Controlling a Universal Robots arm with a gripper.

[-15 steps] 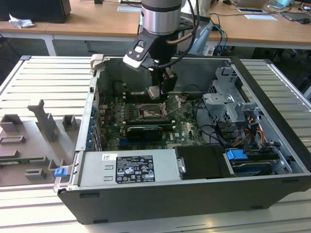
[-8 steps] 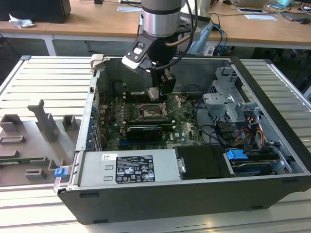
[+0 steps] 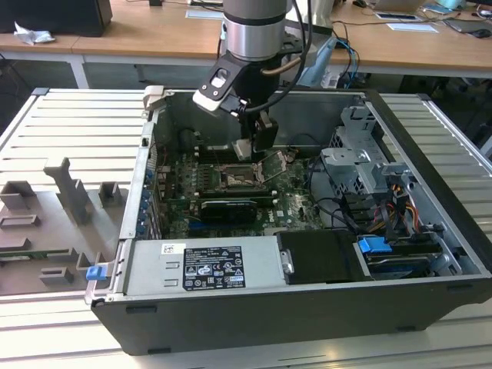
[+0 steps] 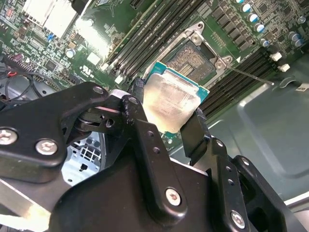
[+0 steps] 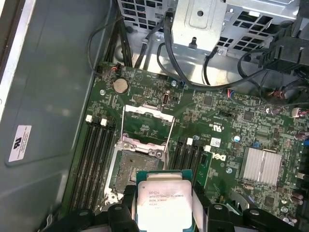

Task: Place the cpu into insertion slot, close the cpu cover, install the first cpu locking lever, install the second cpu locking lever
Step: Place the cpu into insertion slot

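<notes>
Silvery square cpu (image 4: pixel 174 100), green-edged, clamped in black gripper (image 4: pixel 166 110)

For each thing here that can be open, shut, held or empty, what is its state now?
cpu: held in the air, not seated.
gripper: shut on the cpu.
insertion slot: uncovered and empty.
cpu cover: raised open.
computer case: side panel off.

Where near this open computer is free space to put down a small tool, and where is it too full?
Free: the slatted table on the exterior view's right of the computer case, and the power supply top. Crowded: the drive cage with cables, and the insertion slot, where the gripper holds the cpu.
</notes>
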